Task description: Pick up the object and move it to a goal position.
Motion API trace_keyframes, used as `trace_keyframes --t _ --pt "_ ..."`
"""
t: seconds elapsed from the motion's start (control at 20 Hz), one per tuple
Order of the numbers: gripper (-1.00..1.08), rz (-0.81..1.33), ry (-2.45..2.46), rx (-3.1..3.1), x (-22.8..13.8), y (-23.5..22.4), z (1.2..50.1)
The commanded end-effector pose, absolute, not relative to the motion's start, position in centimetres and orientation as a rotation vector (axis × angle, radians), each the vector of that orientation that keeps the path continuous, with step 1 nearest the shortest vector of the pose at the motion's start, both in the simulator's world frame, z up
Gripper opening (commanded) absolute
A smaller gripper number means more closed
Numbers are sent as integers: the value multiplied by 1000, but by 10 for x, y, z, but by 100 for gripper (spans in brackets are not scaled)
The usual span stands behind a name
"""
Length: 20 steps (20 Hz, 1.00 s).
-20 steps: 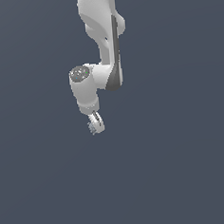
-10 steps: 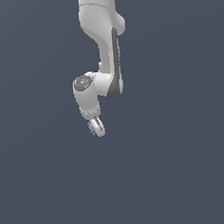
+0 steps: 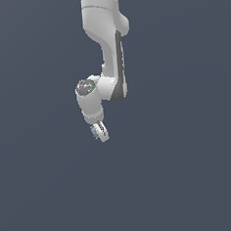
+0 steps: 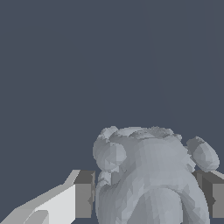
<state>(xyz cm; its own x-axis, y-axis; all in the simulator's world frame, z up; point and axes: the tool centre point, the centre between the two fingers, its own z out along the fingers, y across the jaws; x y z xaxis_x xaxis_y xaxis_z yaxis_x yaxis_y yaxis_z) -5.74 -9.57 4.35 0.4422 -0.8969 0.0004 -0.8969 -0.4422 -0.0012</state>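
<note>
- A plain dark slate-blue background fills both views.
- In the exterior view the white arm (image 3: pixel 105 49) hangs from the top edge, just left of centre, wrist bent down.
- The jaws (image 3: pixel 100 133) stand open around the lump (image 4: pixel 148 175).
- In the wrist view, a grey pad (image 4: pixel 84 194) stands on each side of the lump.

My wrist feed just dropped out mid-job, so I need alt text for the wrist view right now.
A bumpy grey-blue object fills the space between the end effector fingers, with one dark finger pad on each side of it. Behind it there is only a flat, dark blue-grey background.
</note>
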Motion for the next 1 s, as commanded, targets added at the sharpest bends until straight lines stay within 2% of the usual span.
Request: trace_keyframes --t 0.0,0.5,0.95 --pt "-100 0 1660 -2667 -58 -96 42" --pt "-100 -2 1659 -2666 -55 -96 58" --pt "-100 -1 1662 -2666 -44 -97 118"
